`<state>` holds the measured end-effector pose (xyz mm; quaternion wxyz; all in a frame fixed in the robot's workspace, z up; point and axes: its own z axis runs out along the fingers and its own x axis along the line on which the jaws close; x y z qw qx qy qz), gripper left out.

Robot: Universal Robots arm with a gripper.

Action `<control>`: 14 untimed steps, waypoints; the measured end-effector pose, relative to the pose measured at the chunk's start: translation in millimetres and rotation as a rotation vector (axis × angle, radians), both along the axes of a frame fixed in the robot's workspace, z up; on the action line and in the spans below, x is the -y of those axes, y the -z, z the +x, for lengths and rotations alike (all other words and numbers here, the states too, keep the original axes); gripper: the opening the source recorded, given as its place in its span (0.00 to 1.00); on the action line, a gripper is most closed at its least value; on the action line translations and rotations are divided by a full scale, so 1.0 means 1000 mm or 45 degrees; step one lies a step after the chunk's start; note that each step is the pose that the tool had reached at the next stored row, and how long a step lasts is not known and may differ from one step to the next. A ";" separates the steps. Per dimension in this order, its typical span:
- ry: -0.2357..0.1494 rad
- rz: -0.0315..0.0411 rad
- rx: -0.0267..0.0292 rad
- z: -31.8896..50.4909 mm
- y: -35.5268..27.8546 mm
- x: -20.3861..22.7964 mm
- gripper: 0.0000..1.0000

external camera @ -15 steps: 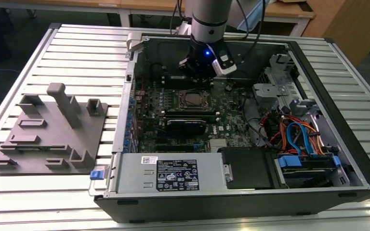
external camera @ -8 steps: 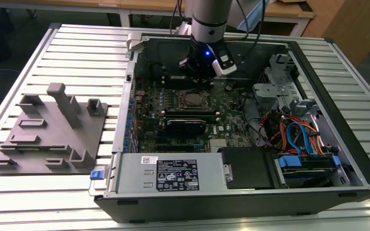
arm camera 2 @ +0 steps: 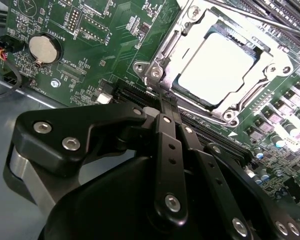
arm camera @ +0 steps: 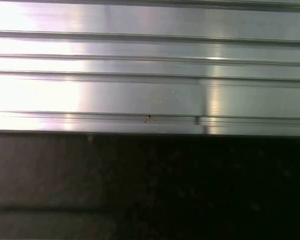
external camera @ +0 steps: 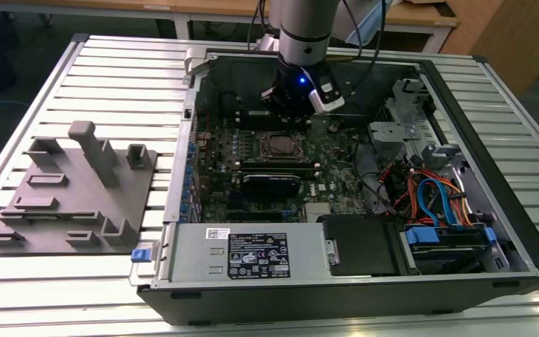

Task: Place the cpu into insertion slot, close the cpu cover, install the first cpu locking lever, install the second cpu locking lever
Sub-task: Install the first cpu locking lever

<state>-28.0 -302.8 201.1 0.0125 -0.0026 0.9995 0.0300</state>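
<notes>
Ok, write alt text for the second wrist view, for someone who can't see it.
The silver-grey cpu sits in its socket on the green motherboard, framed by the silvery metal cpu cover. The black tool fills the foreground, its tips closed together just short of the socket's corner. A round coin battery sits on the board nearby.

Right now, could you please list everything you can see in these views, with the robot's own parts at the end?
computer case: one, black, open on the slatted table
motherboard: one, green, inside the case
cpu: one, silver-grey, seated in its socket
cpu cover: one, silvery frame, lying around the chip
coin battery: one, silver, on the board
power supply: one, grey, near edge of the case
cables: several, blue, orange and red, at the exterior view's right
fixture plate: one, grey, beside the case at the exterior view's left
table: one, silver, slatted
gripper: one, black, fingers together just beside the socket
</notes>
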 end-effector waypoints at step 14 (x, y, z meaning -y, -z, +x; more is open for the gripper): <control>0.000 0.0001 0.0001 0.0003 -0.0023 0.0002 0.11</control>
